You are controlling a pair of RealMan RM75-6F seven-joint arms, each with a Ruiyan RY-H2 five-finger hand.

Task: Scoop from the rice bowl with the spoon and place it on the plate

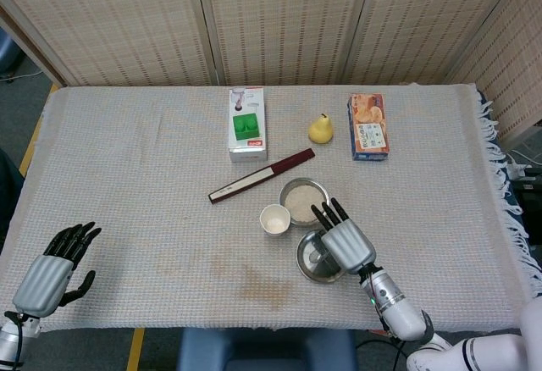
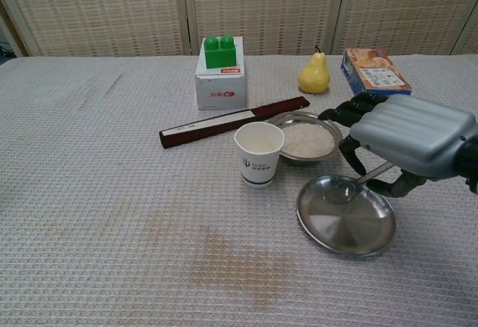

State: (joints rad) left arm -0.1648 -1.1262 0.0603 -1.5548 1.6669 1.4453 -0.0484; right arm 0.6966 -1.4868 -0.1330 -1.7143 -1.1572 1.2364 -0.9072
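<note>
My right hand (image 2: 409, 142) (image 1: 345, 241) grips the handle of a clear plastic spoon (image 2: 340, 190). The spoon's bowl rests low over the far left part of the steel plate (image 2: 351, 231) (image 1: 306, 258). Whether rice lies in the spoon I cannot tell. The rice bowl (image 2: 305, 139) (image 1: 303, 201) stands just behind the plate, filled with white rice. Beside the bowl on its left is a white paper cup (image 2: 259, 154) (image 1: 274, 218). My left hand (image 1: 52, 266) hovers far off at the table's near left corner, fingers apart and holding nothing.
A long dark red box (image 2: 231, 120) lies slanted behind the cup. Further back stand a white box with a green block (image 2: 221, 69), a yellow pear (image 2: 314, 73) and an orange carton (image 2: 375, 69). The cloth-covered table (image 1: 135, 185) stretches to the left.
</note>
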